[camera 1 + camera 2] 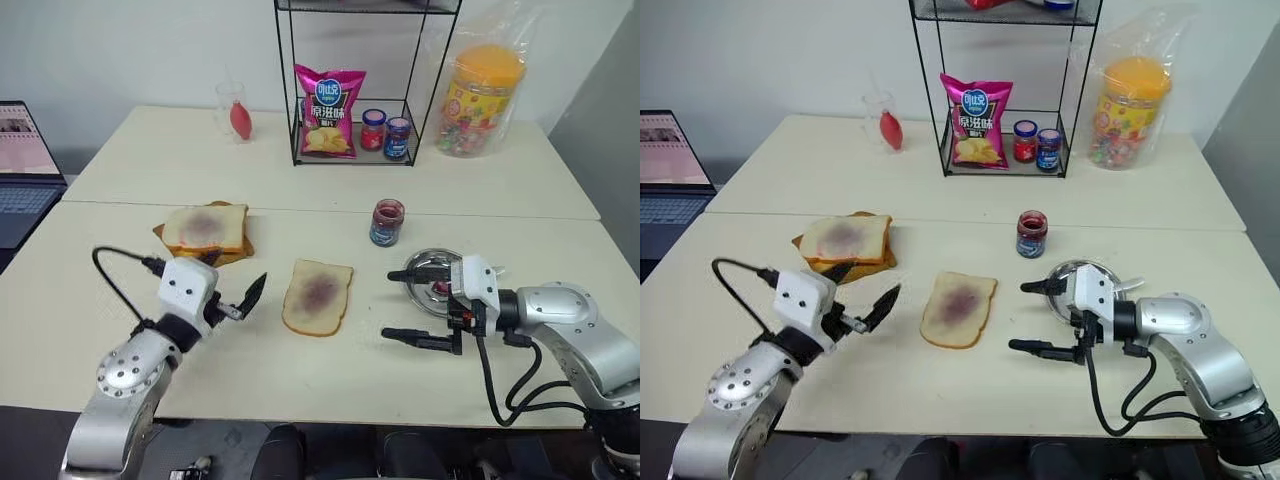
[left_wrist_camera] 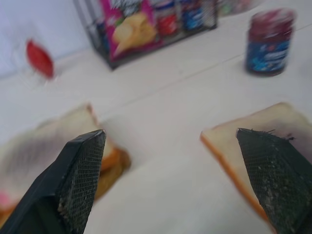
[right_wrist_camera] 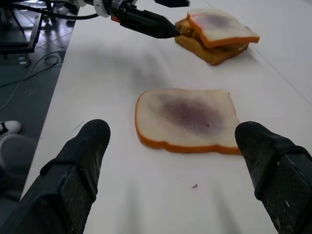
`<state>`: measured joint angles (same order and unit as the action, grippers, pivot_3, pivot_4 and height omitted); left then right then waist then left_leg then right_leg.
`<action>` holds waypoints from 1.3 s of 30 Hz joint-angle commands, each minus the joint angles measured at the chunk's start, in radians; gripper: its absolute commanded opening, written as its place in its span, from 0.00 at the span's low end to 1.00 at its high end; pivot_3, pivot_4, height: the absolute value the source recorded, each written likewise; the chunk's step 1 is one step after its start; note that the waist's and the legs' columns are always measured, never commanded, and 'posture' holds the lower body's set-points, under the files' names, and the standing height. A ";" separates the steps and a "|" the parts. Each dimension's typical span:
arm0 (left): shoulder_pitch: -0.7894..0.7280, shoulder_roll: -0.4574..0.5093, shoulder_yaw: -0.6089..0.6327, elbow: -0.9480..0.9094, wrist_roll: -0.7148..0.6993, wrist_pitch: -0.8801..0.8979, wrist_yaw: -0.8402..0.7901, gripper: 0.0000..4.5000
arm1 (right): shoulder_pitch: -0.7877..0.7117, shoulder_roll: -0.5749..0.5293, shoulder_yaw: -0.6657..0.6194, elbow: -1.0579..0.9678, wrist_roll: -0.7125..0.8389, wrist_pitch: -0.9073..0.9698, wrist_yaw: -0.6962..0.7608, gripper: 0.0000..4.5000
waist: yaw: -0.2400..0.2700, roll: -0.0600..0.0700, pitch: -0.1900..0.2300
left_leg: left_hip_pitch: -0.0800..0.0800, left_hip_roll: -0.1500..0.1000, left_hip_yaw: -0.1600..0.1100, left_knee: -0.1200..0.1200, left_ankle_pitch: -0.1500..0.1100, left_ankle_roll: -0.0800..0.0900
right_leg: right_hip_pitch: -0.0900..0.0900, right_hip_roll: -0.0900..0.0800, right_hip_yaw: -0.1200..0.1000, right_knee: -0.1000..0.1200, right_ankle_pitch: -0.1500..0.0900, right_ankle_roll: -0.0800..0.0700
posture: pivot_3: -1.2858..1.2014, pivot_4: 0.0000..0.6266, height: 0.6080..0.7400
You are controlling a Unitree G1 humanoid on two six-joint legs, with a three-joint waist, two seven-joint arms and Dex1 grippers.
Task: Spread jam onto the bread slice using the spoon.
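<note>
Bread slice: I see the bread slice (image 1: 318, 297) flat on the counter (image 1: 250, 370), near-centre, a purplish jam patch (image 1: 320, 291) spread over its middle.
Left pincer: my left pincer (image 1: 238, 296) hangs just left of the slice, above the counter, fingers (image 2: 80, 170) wide apart with nothing between them; it points toward the far side, between the toast stack and the slice.
Right pincer: my right pincer (image 1: 398, 305) sits to the right of the slice, pointing left at it, black fingers (image 3: 80, 161) spread wide and empty.
Jam jar: the small clear jam jar (image 1: 386, 222) with its blue label stands open, on the far side of the slice and a little right.
Steel dish: a round steel dish (image 1: 428, 275) lies right of the slice, partly behind my right wrist, a red smear inside; I cannot make out the spoon there.
Toast stack: a stack of toast slices (image 1: 205, 231) rests far-left of the slice, top piece smeared purple.
Far side: a wire rack (image 1: 350, 110) holds a pink crisp bag (image 1: 328, 110) and two lidded jars (image 1: 385, 133); a big candy tub (image 1: 478, 98) stands to its right.
Left edge: a laptop (image 1: 25, 170) is open there.
</note>
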<state>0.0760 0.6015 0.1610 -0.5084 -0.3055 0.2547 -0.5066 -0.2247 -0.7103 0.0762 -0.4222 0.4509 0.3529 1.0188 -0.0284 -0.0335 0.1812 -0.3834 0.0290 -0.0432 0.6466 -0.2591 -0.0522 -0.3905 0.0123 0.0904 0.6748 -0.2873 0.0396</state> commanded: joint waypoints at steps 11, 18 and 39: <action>-0.203 0.140 -0.056 -0.145 -0.260 0.152 -0.254 0.99 | 0.096 0.094 -0.437 0.173 0.020 0.030 -0.378 1.00 | -0.004 0.001 0.001 | 0.000 0.000 0.002 -0.001 0.000 0.000 | 0.000 0.000 0.002 -0.001 0.001 0.000 | 0.52 0.24 1.00; -0.255 0.137 -0.105 -0.079 -0.150 0.062 -0.285 0.99 | 0.205 0.193 -0.509 0.105 0.162 0.174 -0.476 1.00 | -0.011 0.003 0.002 | 0.002 0.001 0.002 -0.001 0.000 0.000 | -0.001 0.001 0.004 0.003 -0.001 0.001 | 0.52 0.24 1.00; -0.215 0.174 -0.176 -0.154 -0.350 0.286 -0.384 0.99 | 0.182 0.323 -0.517 0.271 0.261 0.237 -0.591 1.00 | -0.025 0.005 0.003 | 0.002 0.000 0.004 -0.001 0.000 0.000 | -0.001 0.001 0.005 0.003 -0.001 0.002 | 0.52 0.24 1.00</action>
<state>-0.1255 0.7644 -0.0066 -0.6385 -0.6766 0.5649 -0.8802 -0.0104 -0.3894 -0.4434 -0.1776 0.6925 0.5935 0.4137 -0.0530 -0.0286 0.1838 -0.3814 0.0297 -0.0388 0.6459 -0.2593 -0.0521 -0.3916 0.0139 0.0958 0.6781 -0.2879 0.0411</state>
